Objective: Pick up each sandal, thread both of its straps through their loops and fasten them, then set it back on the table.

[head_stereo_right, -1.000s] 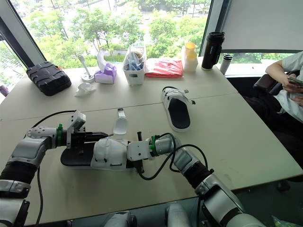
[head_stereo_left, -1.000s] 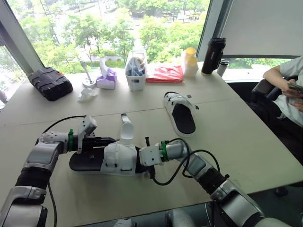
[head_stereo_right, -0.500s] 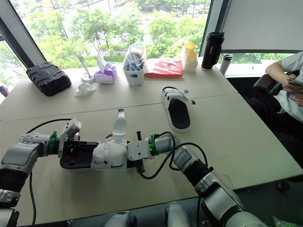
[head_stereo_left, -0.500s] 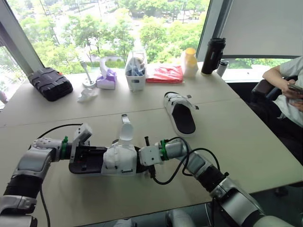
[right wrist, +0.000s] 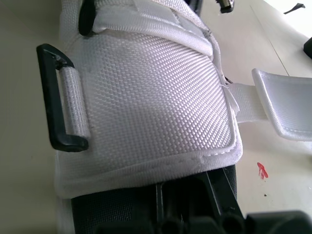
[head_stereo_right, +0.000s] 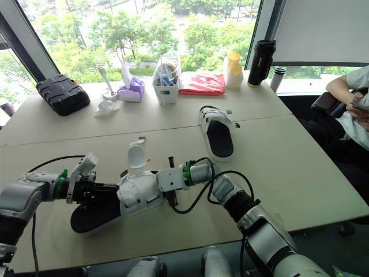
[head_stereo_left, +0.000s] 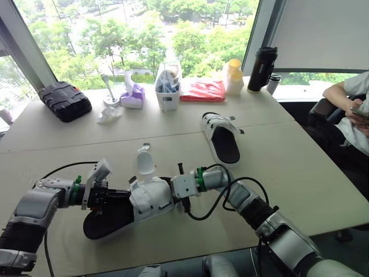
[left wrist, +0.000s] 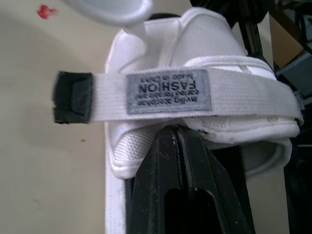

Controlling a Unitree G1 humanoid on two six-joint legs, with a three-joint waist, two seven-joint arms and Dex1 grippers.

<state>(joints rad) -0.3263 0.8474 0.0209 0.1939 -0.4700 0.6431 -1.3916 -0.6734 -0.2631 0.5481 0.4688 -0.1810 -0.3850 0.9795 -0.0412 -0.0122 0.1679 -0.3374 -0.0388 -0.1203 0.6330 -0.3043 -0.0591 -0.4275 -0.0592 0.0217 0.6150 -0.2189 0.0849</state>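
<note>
Left eye view: near sandal [head_stereo_left: 151,198] lay tilted between both grippers. Left gripper [head_stereo_left: 110,196] was closed, tips at the edge of the upper. Right gripper [head_stereo_left: 174,190] sat at the toe, grip indeterminate.

The white upper of the near sandal [head_stereo_left: 151,199] covers the ends of the right gripper [head_stereo_left: 173,191]; grip state is indeterminate. At 3 o'clock, the frame edge cuts off a seated person [head_stereo_left: 347,101]. Contents of the white basket [head_stereo_left: 168,95] at 12 o'clock are too small to identify.
</note>
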